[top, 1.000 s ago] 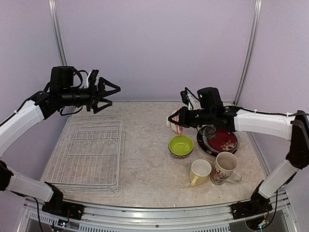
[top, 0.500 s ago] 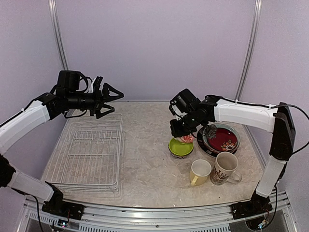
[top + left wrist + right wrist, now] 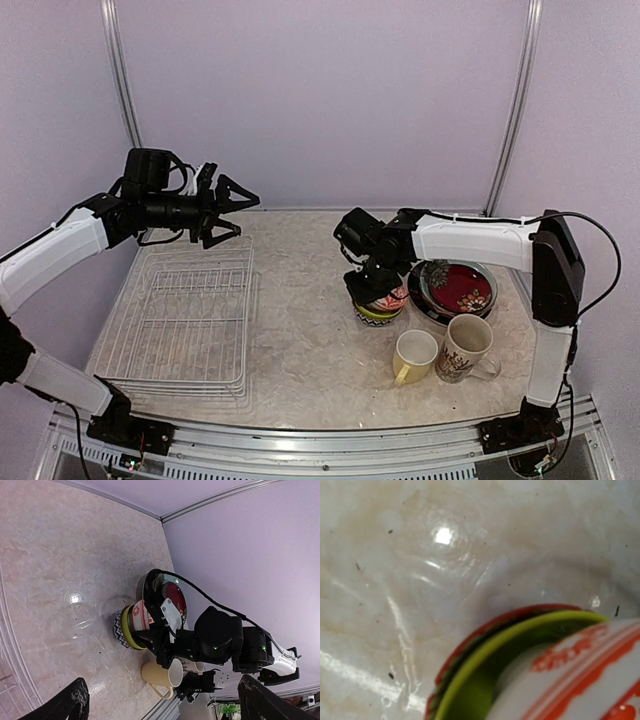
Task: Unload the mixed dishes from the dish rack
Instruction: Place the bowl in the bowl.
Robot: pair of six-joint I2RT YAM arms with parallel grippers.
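Right gripper (image 3: 373, 289), well apart from the dish rack (image 3: 180, 320), is clamped on the red-white patterned bowl (image 3: 392, 298), holding it nested in the lime-green bowl (image 3: 369, 312); next, I'd judge, let go and lift clear. Left gripper (image 3: 246, 215) hangs spread wide above the dish rack.

A robotics lab booth: plain lilac walls (image 3: 320, 100), aluminium posts (image 3: 514, 100), marble-look tabletop (image 3: 300, 330).

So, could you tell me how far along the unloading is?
Done: the white wire dish rack holds nothing; stacked plates, yellow mug and cream patterned mug stand on the table. In hand: the right gripper holds the red-white patterned bowl inside the lime-green bowl. Left: probably just letting go.
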